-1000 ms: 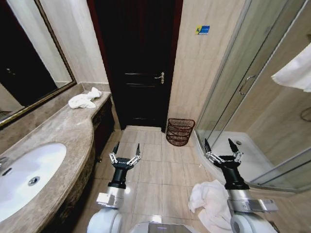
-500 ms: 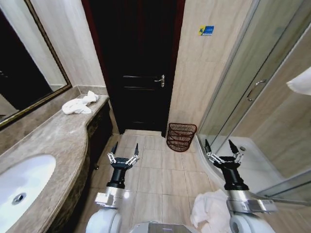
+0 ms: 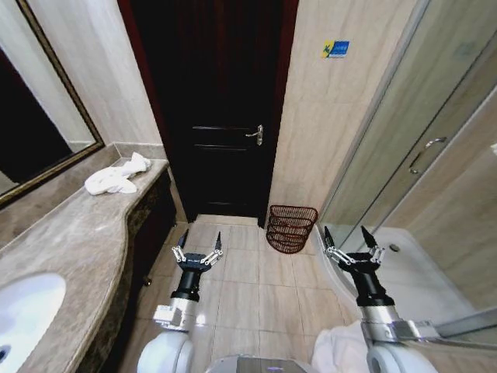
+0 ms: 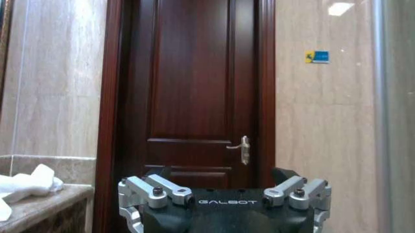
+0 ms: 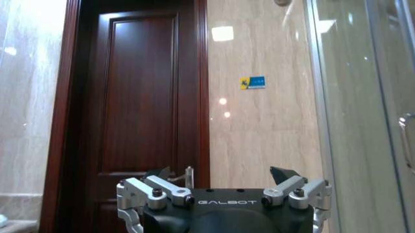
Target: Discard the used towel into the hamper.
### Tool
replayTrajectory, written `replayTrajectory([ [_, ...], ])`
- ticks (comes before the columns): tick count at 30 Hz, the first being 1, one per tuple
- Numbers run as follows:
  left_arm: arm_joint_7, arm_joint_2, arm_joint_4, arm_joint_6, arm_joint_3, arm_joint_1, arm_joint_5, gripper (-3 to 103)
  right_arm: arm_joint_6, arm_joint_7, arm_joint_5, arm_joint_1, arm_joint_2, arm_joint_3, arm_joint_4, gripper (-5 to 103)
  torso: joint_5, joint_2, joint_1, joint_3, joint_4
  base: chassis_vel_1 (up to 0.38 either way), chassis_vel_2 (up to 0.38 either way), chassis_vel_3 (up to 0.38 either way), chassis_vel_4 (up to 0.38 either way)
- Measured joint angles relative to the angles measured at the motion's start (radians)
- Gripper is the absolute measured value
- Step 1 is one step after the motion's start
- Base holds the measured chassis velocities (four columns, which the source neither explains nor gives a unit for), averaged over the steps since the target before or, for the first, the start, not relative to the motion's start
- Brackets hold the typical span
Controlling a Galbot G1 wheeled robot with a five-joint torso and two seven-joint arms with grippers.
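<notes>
You see the hamper (image 3: 291, 228) standing on the floor tiles right of centre in the head view, against the wall beside the dark door (image 3: 221, 116). The towel (image 3: 115, 177) lies on the desk (image 3: 70, 233) at the left. Both arms hang low: left gripper (image 3: 198, 246) and right gripper (image 3: 351, 243) each have jaws spread wide, holding nothing.

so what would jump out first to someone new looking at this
The dark wooden door straight ahead, with the brown wire hamper on the floor by the wall beside it. A white towel lies crumpled on the marble counter; the left gripper and right gripper hang open and empty.
</notes>
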Motion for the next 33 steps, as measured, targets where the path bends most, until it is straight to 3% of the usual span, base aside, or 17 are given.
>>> replayTrajectory([
  [6,-0.028,0.0,0.023,0.011,-0.005,-0.029,-0.054,100,0.01,0.018,0.007,-0.008,-0.022,0.01,-0.013,100,0.0,0.0,0.0,0.0,0.0001,-0.149,0.172,0.175,-0.158],
  [10,-0.03,0.0,0.026,0.009,0.002,-0.024,-0.085,103,0.026,0.027,-0.006,-0.015,-0.002,-0.001,-0.017,100,0.0003,0.0,0.0,0.0,0.0,-0.159,0.128,0.143,-0.167],
  [15,-0.031,0.0,0.075,0.034,-0.013,-0.042,-0.068,97,0.04,0.031,-0.019,-0.008,-0.033,-0.011,-0.022,100,0.0003,0.0,0.0,0.0,0.0004,-0.147,0.172,0.153,-0.144],
  [16,-0.031,0.0,0.074,0.038,-0.012,-0.032,-0.066,99,0.04,0.068,-0.007,0.005,-0.048,-0.009,-0.024,100,0.0,0.0,0.0,0.0,0.0003,-0.195,0.163,0.181,-0.175],
  [22,-0.034,0.0,0.051,0.043,-0.02,-0.01,-0.054,100,0.017,0.106,0.048,0.022,-0.048,-0.004,-0.018,100,0.0002,0.0,0.001,0.0,0.0002,-0.118,0.137,0.141,-0.125],
  [26,-0.054,0.0,0.031,0.069,-0.04,0.001,-0.074,100,0.021,0.088,0.068,0.014,-0.048,-0.003,-0.02,100,0.0002,0.0,0.001,0.0,0.0001,-0.042,0.05,0.027,-0.027],
  [33,-0.088,0.0,-0.03,0.118,-0.056,0.002,-0.108,100,0.013,0.124,0.103,0.023,-0.047,-0.012,-0.005,100,0.0003,0.0,-0.001,0.0,0.0002,0.014,-0.007,-0.014,0.008],
])
